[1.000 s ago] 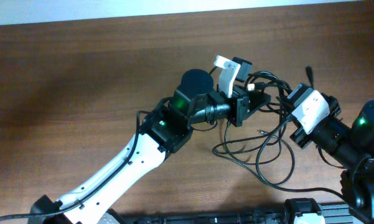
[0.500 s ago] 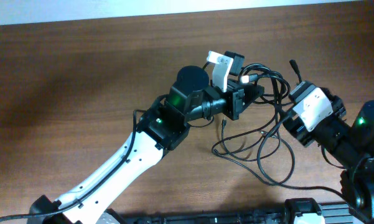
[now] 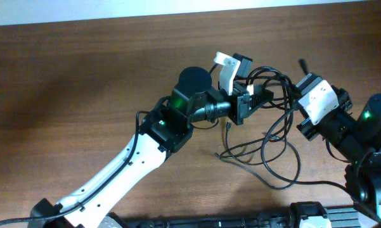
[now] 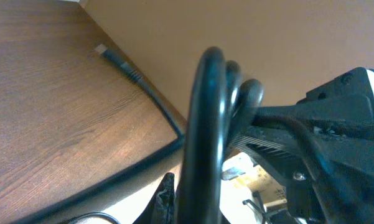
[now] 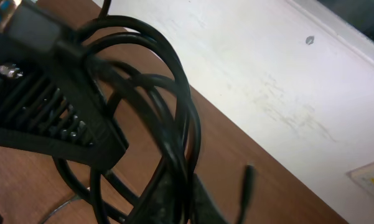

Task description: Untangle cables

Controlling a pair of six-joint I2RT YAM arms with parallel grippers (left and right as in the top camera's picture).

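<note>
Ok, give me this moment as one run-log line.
stage: untangling | left gripper: cables looped over it, grip unclear | right gripper: shut on cables | slack: loose loops on table

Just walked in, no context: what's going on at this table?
Two robot arms are untangling thin black cables. The left gripper and right gripper each appear clamped on the bunched part, close together and lifted off the table. Loose loops hang down onto the wood in front of them. The bunch is not yet pulled apart.

Thin black cables (image 3: 276, 133), tangled: upper loops bunched and raised, lower loops sprawled loosely.
</note>
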